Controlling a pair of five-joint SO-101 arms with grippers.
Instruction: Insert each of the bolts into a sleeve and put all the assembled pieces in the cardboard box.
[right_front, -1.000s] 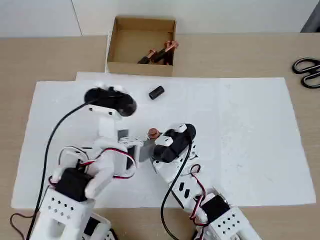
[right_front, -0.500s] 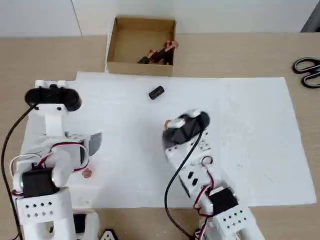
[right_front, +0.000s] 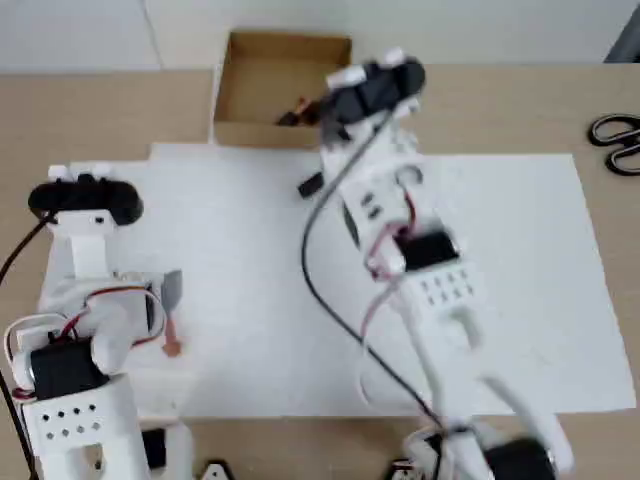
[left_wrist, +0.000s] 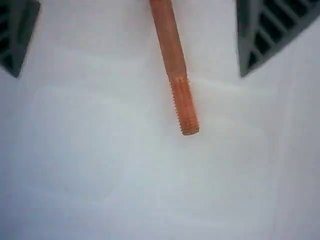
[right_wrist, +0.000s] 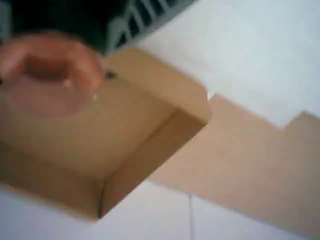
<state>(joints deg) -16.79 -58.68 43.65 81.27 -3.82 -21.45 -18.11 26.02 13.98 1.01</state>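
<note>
White-papered desk (right_front: 480, 110): left gripper (left_wrist: 129, 50) spread over slim copper bolt (left_wrist: 172, 65). Right gripper (right_front: 318, 112) pinches your copper-headed piece (right_wrist: 50, 60); early release would miss brown cardboard box (right_wrist: 150, 150).

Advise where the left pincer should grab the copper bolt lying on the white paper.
Best to take the bolt by its smooth shank, clear of the threaded tip. It lies flat on the white paper, so come straight down from above, closing across its long axis. The open left pincer straddles it.
</note>
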